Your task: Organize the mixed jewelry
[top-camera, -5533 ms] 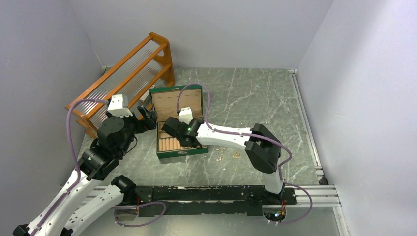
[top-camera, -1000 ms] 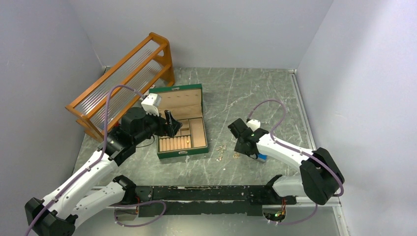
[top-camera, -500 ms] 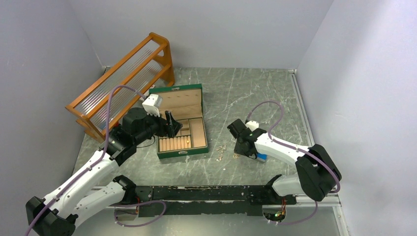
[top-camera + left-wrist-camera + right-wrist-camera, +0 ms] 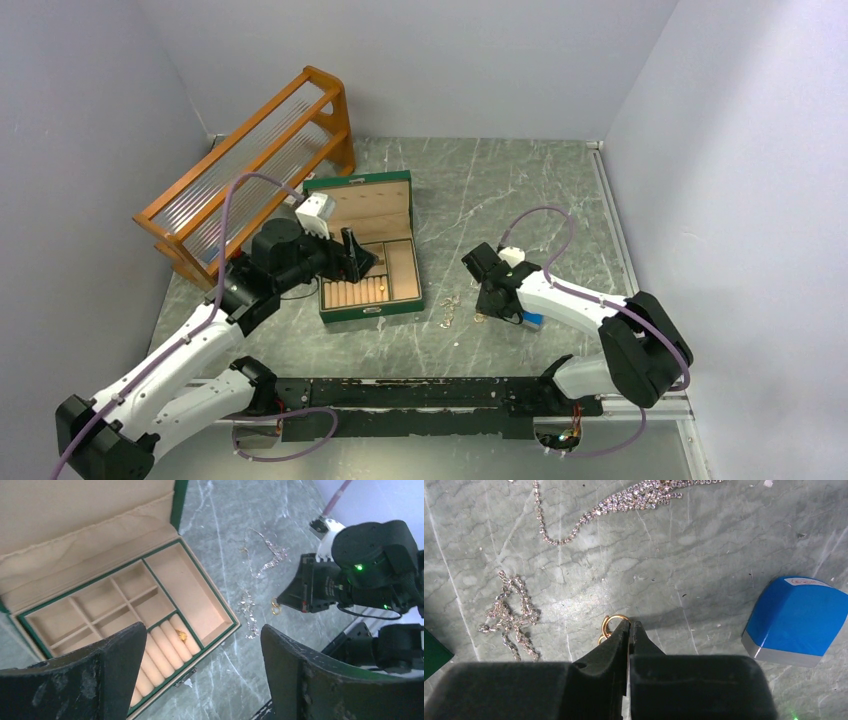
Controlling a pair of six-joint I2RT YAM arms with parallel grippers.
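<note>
The green jewelry box (image 4: 366,314) lies open left of centre, and a gold piece (image 4: 182,636) rests on its ring rolls. Loose jewelry (image 4: 449,312) lies on the marble to the box's right: a crumpled silver chain (image 4: 511,615), a longer sparkling chain (image 4: 624,502) and a small gold hoop (image 4: 610,622). My right gripper (image 4: 629,625) is down on the table, its tips shut on the hoop's rim. Hovering over the middle of the box, my left gripper (image 4: 202,647) stands wide open with nothing in it.
A blue block (image 4: 796,620) with a grey base sits just right of my right gripper. An orange wooden rack (image 4: 250,160) leans at the back left, behind the box. Grey walls enclose the table on three sides.
My right gripper's jaws have closed onto the gold hoop over the last second. It came here from above the box several seconds ago. The left arm has moved to the right and lower.
</note>
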